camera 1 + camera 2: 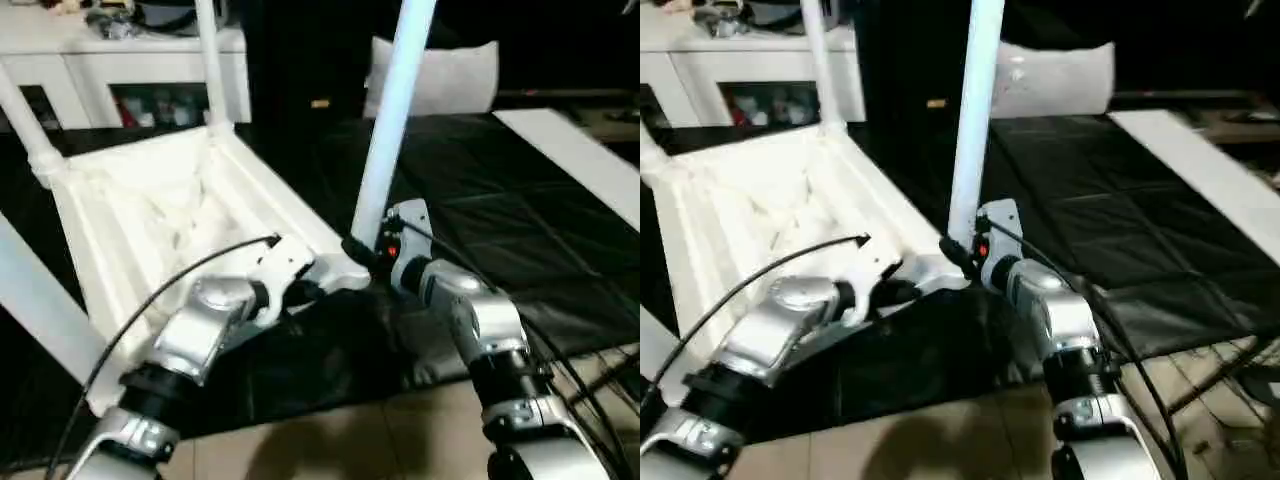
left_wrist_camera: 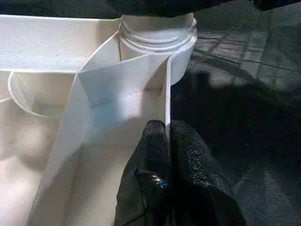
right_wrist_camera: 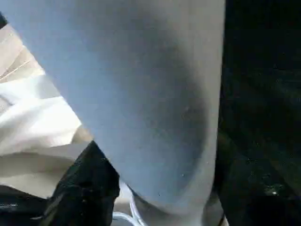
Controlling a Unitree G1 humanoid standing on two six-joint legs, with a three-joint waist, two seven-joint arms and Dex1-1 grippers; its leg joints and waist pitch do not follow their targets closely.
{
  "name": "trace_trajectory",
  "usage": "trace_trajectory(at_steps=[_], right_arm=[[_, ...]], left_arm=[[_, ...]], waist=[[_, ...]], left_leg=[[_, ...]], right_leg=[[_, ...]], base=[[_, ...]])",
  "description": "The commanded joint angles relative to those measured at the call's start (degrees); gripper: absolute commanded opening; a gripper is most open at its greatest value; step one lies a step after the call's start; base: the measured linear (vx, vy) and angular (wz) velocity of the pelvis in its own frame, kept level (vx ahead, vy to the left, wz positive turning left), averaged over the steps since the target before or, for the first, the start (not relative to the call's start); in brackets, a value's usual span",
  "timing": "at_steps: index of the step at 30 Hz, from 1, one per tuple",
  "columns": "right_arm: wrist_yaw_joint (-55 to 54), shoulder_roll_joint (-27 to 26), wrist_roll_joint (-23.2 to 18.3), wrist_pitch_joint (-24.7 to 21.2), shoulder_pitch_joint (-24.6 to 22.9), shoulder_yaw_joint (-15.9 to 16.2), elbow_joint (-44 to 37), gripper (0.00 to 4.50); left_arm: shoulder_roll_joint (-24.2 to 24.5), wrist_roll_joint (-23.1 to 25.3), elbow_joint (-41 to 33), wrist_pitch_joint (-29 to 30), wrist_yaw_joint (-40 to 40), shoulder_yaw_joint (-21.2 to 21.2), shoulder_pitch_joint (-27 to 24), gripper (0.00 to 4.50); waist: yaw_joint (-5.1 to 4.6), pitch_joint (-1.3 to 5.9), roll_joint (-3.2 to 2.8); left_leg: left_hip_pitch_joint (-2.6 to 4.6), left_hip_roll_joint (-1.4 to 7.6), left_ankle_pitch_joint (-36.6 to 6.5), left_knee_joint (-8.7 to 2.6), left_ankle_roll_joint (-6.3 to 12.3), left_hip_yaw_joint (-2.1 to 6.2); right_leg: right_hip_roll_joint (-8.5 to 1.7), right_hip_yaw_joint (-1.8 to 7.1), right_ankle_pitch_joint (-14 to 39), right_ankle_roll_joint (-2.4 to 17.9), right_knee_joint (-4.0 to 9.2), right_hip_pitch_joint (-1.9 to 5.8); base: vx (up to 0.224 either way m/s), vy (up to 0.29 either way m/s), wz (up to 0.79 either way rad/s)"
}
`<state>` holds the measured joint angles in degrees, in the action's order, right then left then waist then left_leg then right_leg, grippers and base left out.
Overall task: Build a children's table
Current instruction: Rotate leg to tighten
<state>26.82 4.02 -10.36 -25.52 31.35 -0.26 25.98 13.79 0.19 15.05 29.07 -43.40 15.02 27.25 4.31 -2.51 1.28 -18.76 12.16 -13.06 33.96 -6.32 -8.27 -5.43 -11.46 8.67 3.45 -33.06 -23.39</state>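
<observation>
Three legs (image 1: 210,60) already in round sockets of the upside-down table top (image 1: 150,210) on the black mat (image 1: 500,200). Keep the left gripper (image 2: 167,136) pinched shut on the table's rim to steady it. Hold the fourth leg (image 1: 395,120) straight in the right gripper (image 1: 362,250), closed round its bottom end, and push down into the near corner socket (image 2: 157,33)

Table tops: one white ribbed top (image 1: 170,215) was counted, lying underside up.
Legs: four white legs were counted: far left (image 1: 25,125), far middle (image 1: 208,60), near right (image 1: 390,130), near left (image 1: 35,305).
Hands: two were counted, left hand (image 1: 300,292) and right hand (image 1: 362,255).
Cabinets: one white cabinet (image 1: 90,60) was seen.
Cushions: one white cushion (image 1: 450,75) was seen.
</observation>
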Motion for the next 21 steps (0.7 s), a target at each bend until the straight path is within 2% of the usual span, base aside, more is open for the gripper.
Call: trace_trajectory(at_steps=[1,2,3,4,6,8,9,11,13,15,17,18,20,21], right_arm=[[2.32,0.44,-0.01,0.72,-1.02,1.63,-0.13,3.16],[3.31,1.25,0.07,1.10,-1.35,2.01,-0.27,3.24],[5.61,3.16,0.38,1.61,-2.06,2.87,-0.63,3.43],[7.13,4.35,0.51,2.02,-2.52,3.31,-0.97,3.43],[9.01,5.88,0.16,2.33,-2.92,3.04,-1.41,3.60],[12.25,8.34,-0.13,2.99,-3.13,2.75,-1.76,3.71],[12.25,8.34,-0.13,2.99,-3.13,2.75,-1.76,3.82],[17.40,11.75,-0.39,4.55,-3.25,3.18,-2.56,4.04],[19.18,13.22,-0.27,5.64,-3.05,3.48,-2.36,4.04],[23.67,15.63,-0.94,6.51,-3.12,4.75,-3.07,4.32],[27.02,17.15,-1.04,7.73,-3.15,5.67,-3.22,4.39],[27.17,17.20,-1.05,7.76,-3.15,5.70,-3.21,4.39],[31.60,18.46,-1.72,8.77,-3.24,6.33,-3.13,4.39],[37.20,19.76,-2.42,10.87,-3.76,7.47,-3.43,4.39]], left_arm=[[-0.15,-1.72,-1.93,-2.07,-0.41,-0.54,0.78,0.00],[0.16,-1.74,-1.75,-2.41,-0.51,-0.70,0.71,0.00],[0.94,-1.78,-1.56,-3.70,-1.35,-0.73,0.52,0.00],[1.46,-1.95,-1.58,-4.54,-2.20,-0.70,0.35,0.00],[2.18,-2.39,-1.86,-4.97,-3.58,-0.56,0.06,0.00],[3.04,-2.44,-2.02,-5.58,-5.41,-0.18,-0.27,0.00],[3.04,-2.44,-2.02,-5.58,-5.41,-0.18,-0.27,0.00],[4.71,-2.07,-2.07,-6.35,-8.04,1.10,-0.60,0.00],[5.41,-1.82,-1.61,-6.69,-8.77,1.67,-0.70,0.00],[6.60,-1.48,-1.07,-7.90,-10.56,2.72,-0.87,0.00],[7.63,-1.32,-0.89,-9.37,-12.62,3.65,-1.06,0.00],[7.68,-1.32,-0.89,-9.44,-12.73,3.69,-1.07,0.00],[8.98,-1.32,-1.01,-11.44,-15.75,4.74,-1.42,0.00],[10.63,-1.53,-1.60,-13.48,-19.39,5.79,-1.84,0.00]], waist=[[0.71,4.67,-0.22],[1.03,4.74,-0.13],[1.33,4.51,-0.09],[1.51,4.34,-0.12],[1.83,4.23,-0.30],[1.94,4.05,-0.21],[1.96,3.98,-0.17],[2.18,3.83,-0.31],[2.38,3.74,-0.35],[2.59,3.79,-0.23],[2.68,3.81,0.05],[2.81,3.88,-0.02],[3.08,3.89,0.06],[3.19,3.92,0.37]], left_leg=[[-1.45,1.20,6.54,-2.75,4.57,0.00],[-1.78,0.81,7.18,-2.45,5.58,-0.21],[-1.88,0.66,6.13,-2.49,6.14,-0.40],[-1.76,0.66,4.80,-2.59,6.16,-0.56],[-1.79,0.76,2.12,-2.76,5.69,-0.62],[-1.73,0.74,0.05,-2.91,4.61,-0.75],[-1.69,0.66,-0.62,-2.91,4.35,-0.82],[-1.42,0.73,-2.37,-3.04,3.81,-0.83],[-1.20,0.81,-3.66,-3.08,3.67,-0.80],[-1.21,0.89,-3.84,-3.08,3.59,-0.72],[-1.34,0.92,-3.48,-3.03,3.69,-0.70],[-1.29,0.87,-3.59,-2.99,3.83,-0.68],[-1.32,0.90,-3.51,-2.98,4.32,-0.73],[-1.43,0.90,-3.30,-2.94,4.42,-0.75]], right_leg=[[-4.04,5.04,3.60,6.26,1.53,4.50],[-4.02,5.02,1.83,6.90,1.35,4.75],[-4.00,5.01,2.70,6.84,1.55,4.69],[-3.99,4.99,4.37,6.33,1.88,4.62],[-4.10,4.86,9.30,4.30,2.57,4.85],[-3.78,4.54,13.97,1.92,3.29,4.79],[-3.68,4.43,15.18,1.32,3.50,4.77],[-3.64,4.26,18.82,-0.47,4.12,4.53],[-3.53,4.07,20.67,-1.09,4.43,4.32],[-3.52,4.02,20.57,-1.01,4.38,4.32],[-3.50,4.08,19.90,-0.92,4.20,4.35],[-3.51,4.01,19.91,-0.91,4.18,4.37],[-3.54,4.08,19.83,-0.96,4.15,4.35],[-3.54,4.08,19.68,-1.06,4.08,4.39]], base=[[0.000,0.000,0.00],[0.000,0.000,0.00],[0.000,0.000,0.00],[0.000,0.000,0.00],[0.000,0.000,0.00],[0.000,0.000,0.00],[0.000,0.000,0.00],[0.000,0.000,0.00],[0.000,0.000,0.00],[0.000,0.000,0.00],[0.000,0.000,0.00],[0.000,0.000,0.00],[0.000,0.000,0.00],[0.000,0.000,0.00]])
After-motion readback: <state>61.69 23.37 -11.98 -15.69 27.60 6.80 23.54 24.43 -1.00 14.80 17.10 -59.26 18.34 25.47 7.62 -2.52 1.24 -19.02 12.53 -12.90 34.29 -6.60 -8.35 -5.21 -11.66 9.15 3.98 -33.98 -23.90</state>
